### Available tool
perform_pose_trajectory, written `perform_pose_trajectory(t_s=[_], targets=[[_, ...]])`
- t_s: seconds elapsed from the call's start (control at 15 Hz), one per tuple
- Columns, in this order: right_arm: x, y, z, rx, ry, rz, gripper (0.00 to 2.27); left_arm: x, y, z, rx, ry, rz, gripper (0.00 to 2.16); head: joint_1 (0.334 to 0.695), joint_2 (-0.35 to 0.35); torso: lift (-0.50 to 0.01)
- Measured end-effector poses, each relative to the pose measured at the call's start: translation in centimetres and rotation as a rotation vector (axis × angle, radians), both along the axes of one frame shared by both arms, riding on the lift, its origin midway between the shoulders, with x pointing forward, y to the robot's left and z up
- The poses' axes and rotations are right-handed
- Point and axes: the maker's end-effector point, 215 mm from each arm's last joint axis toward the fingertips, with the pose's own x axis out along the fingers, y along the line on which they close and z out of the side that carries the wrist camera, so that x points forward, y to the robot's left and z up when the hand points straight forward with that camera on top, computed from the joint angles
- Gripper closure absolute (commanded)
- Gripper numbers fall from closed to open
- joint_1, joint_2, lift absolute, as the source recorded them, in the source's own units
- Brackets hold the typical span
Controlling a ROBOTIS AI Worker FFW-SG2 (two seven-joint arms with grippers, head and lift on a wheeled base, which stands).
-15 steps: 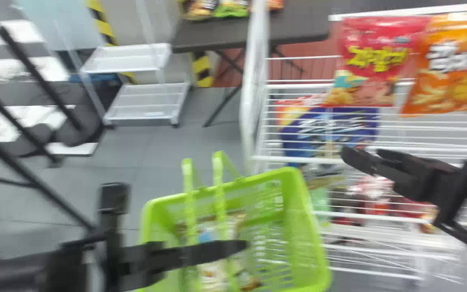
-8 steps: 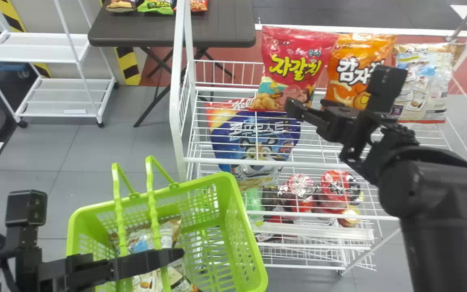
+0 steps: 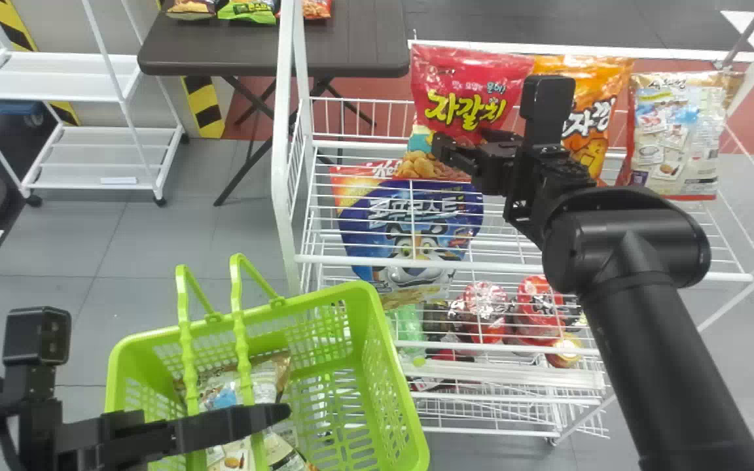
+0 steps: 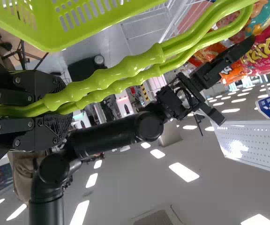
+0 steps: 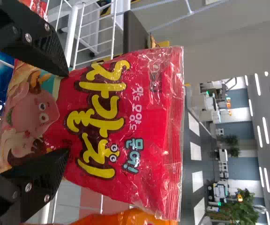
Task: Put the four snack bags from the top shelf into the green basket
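Right gripper (image 3: pixel 461 139) shifted leftward along the top shelf (image 3: pixel 495 265). Head view: three bags up there, one each: red bag (image 3: pixel 465 91), orange bag (image 3: pixel 590 157), pale bag (image 3: pixel 675 140). One green basket (image 3: pixel 377 353) holds at least one packet (image 3: pixel 267 379); exact count unclear. Left wrist view: left gripper (image 4: pixel 67 108) pinches two basket handles (image 4: pixel 125 70). Right wrist view: fingers spread around red bag's lower part. Judged step: grasping red bag. Next: close, lift clear.
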Motion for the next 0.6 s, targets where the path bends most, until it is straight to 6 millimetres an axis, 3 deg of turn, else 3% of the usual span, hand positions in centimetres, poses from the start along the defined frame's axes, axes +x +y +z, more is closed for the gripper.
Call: perform_pose_trajectory(t_s=[0.07, 0.27, 0.6], targets=[[0.0, 0.2, -0.3, -0.010, 0.014, 0.005, 2.26, 0.0, 0.1, 0.0, 0.000, 0.001, 0.001, 2.15, 0.695, -0.003, 0.000], [-0.8, 0.9, -1.2, -0.039, 0.053, 0.007, 2.26, -0.2, 0.2, -0.1, -0.002, 0.006, 0.004, 2.15, 0.695, 0.006, 0.000], [-2.9, 0.9, 0.4, -0.033, 0.006, 0.013, 2.26, -0.8, 0.6, -0.2, -0.005, 0.013, 0.012, 2.15, 0.695, 0.012, 0.000]])
